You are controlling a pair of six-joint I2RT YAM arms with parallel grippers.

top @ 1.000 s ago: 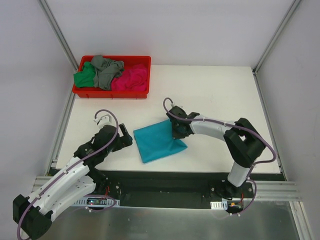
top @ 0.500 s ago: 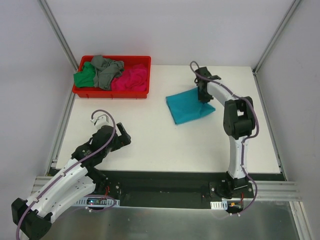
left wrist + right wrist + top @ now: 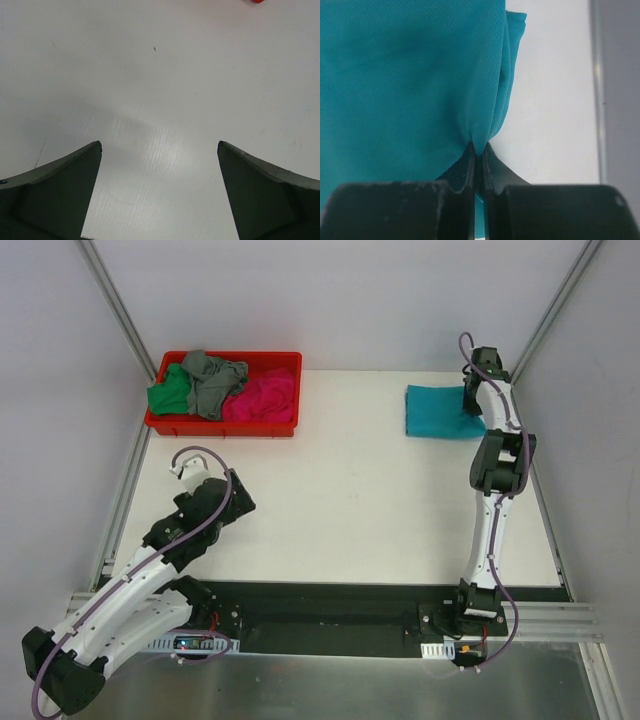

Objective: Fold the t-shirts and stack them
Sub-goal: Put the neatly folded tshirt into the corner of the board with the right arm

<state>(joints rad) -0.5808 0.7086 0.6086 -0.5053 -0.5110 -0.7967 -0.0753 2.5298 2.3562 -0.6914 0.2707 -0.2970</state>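
The right claw (image 3: 479, 152) pinches the folded teal t-shirt (image 3: 432, 410) at the far right corner of the desk (image 3: 380, 500); the left claw (image 3: 160, 195) hangs spread and empty. Rising before letting go could drag the fold open.

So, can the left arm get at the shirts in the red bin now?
Probably yes. The left hand is open and empty, nothing stands between it and the red bin, and the shirts lie uncovered at the top.

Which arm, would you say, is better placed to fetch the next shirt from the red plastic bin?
Left: the left gripper, open, is near the red plastic bin; the right gripper pinches the folded teal t-shirt.
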